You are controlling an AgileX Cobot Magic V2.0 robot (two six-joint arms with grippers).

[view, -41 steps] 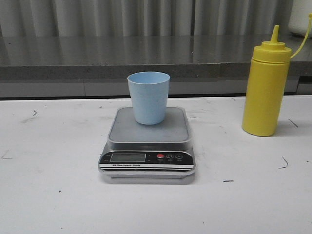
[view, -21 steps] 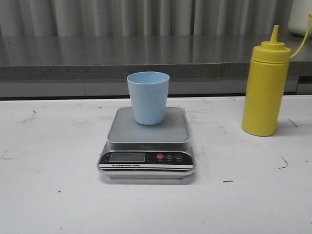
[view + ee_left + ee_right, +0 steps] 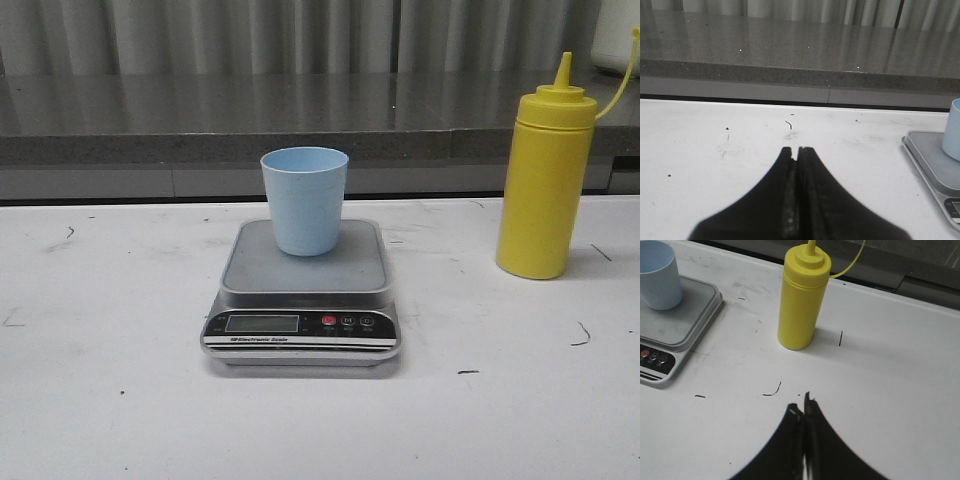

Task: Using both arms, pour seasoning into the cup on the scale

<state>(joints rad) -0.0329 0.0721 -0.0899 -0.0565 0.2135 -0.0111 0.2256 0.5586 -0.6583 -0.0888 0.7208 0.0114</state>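
Observation:
The pale blue cup (image 3: 305,198) stands upright on the steel platform of the scale (image 3: 302,285) at the table's middle. The yellow seasoning bottle (image 3: 546,180) stands upright on the table to the right of the scale, cap on. Neither gripper shows in the front view. In the left wrist view my left gripper (image 3: 796,150) is shut and empty over bare table, with the scale (image 3: 935,165) and cup (image 3: 953,129) off to one side. In the right wrist view my right gripper (image 3: 802,406) is shut and empty, short of the bottle (image 3: 802,302); the cup (image 3: 658,275) and scale (image 3: 675,330) lie beyond.
A grey stone ledge (image 3: 250,115) runs along the back of the white table (image 3: 110,400). A yellow cord (image 3: 618,85) leads from the bottle's cap toward a white object (image 3: 615,35) at the back right. Small dark marks dot the tabletop.

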